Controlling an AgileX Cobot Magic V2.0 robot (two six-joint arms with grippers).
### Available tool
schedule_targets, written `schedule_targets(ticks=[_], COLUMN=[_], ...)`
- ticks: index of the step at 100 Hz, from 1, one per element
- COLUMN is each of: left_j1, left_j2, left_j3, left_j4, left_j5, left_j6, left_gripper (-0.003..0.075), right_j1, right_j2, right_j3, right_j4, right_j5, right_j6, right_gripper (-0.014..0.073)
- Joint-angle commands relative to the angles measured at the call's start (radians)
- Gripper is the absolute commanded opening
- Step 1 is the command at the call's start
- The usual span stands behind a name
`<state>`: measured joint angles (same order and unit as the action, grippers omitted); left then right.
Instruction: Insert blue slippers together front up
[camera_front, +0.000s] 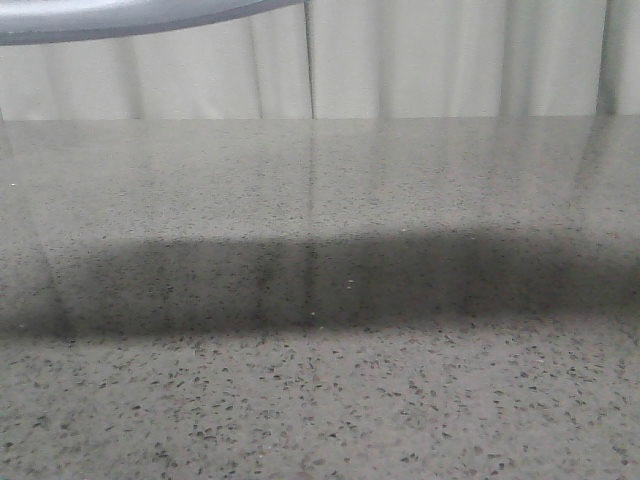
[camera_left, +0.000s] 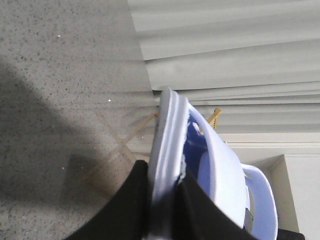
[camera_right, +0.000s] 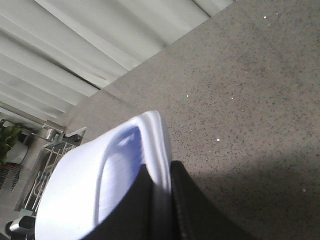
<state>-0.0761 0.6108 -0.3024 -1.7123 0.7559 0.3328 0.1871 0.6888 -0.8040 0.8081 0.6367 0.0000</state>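
Your left gripper (camera_left: 162, 220) is clamped on the sole edge of one blue slipper (camera_left: 220, 185), lifted off the speckled table (camera_front: 320, 400). Your right gripper (camera_right: 160, 210) pinches the other slipper (camera_right: 80, 195) likewise; one slipper partly appears in the front view

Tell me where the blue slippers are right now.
One partly shows at the top left of the front view. One slipper is clamped in the left gripper, the other slipper in the right gripper, both held above the speckled table.
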Motion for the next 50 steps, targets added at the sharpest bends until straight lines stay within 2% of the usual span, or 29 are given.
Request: schedule_targets(ticks=[1, 31, 50], left_j1=[-0.006, -0.007, -0.018], left_j2=[0.008, 0.008, 0.008], left_j3=[-0.037, -0.037, -0.037], left_j4=[-0.091, -0.128, -0.148], left_j5=[0.123, 0.211, 0.225], left_j6=[0.012, 0.041, 0.060], left_gripper=[0.0016, 0.0016, 0.0016], right_j1=[0.000, 0.000, 0.008], right_j2=[0.036, 0.171, 0.241], right_j3=[-0.032, -0.025, -0.025], right_j4=[0.113, 0.417, 0.502], right_j5=[-0.001, 0.090, 0.132], right_j6=[-0.065, -0.372, -0.471], right_gripper=[-0.0107, -0.0107, -0.0107])
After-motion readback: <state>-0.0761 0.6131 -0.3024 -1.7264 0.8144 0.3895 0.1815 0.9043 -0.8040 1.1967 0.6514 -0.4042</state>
